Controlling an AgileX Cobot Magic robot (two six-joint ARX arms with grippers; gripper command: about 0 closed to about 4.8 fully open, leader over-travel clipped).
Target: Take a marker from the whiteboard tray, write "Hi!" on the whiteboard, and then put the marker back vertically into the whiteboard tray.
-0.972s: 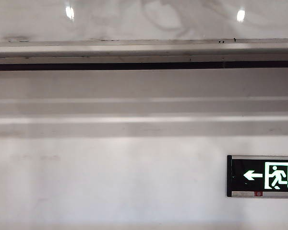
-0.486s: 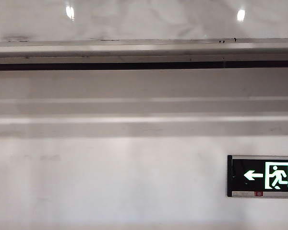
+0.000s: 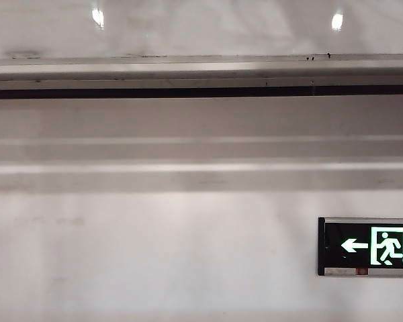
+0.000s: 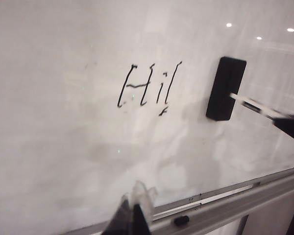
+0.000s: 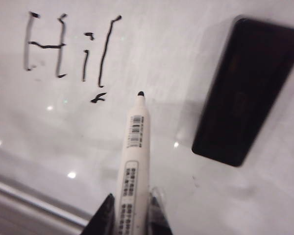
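Whiteboard [image 5: 152,58] reads "Hi!"; right pincer [image 5: 131,215] grips marker [image 5: 133,156], tip just off the board.
Light, stiff, slick barrel; keep mid-barrel hold. Left pincer [image 4: 134,215] near whiteboard tray [image 4: 245,198], state unclear.

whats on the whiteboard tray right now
In the left wrist view, the whiteboard tray holds one small dark piece, possibly a cap. The left gripper covers part of the ledge. The marker is off it, in the right gripper.
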